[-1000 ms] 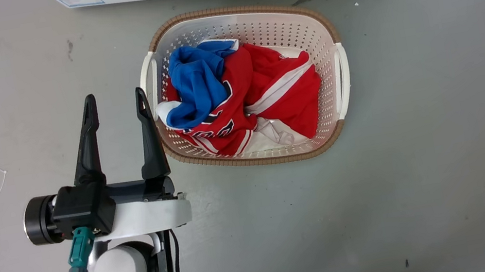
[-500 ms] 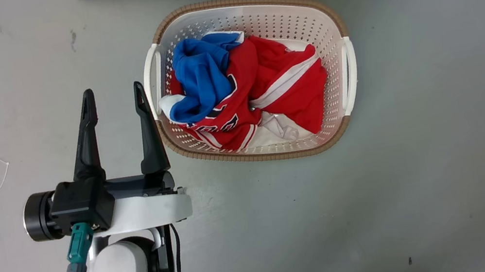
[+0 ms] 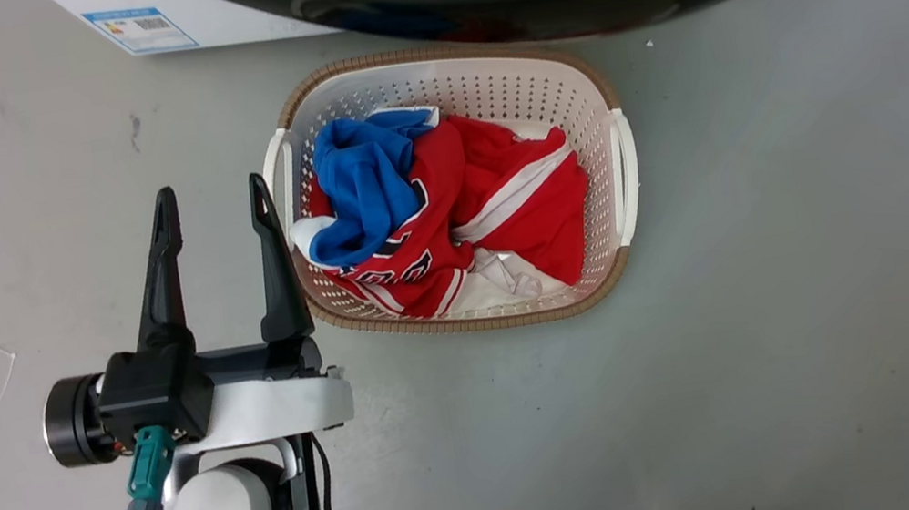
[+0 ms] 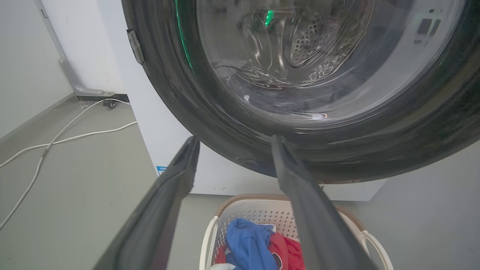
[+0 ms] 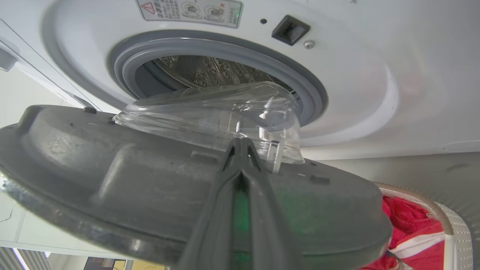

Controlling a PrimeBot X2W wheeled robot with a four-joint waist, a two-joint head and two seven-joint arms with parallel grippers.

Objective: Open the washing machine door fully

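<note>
Partly open, the washing machine door point(image 5: 112, 161) stands swung out from the white machine front point(image 5: 356, 93) and overhangs the laundry basket's point(image 3: 621, 172) far rim. Its clear glass dome faces back toward the drum, its glossy black ring outward. The right pincer point(image 5: 242, 143) is closed, its tips meeting at the door's grey inner face. The left pincer point(image 3: 210, 190) hangs wide open and empty beside the basket.

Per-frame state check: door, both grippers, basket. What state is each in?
washing machine door: partly open, clear of the drum opening.
left gripper: open, empty.
right gripper: shut, over the door's inner face.
laundry basket: on the floor, holding red and blue clothes.
</note>
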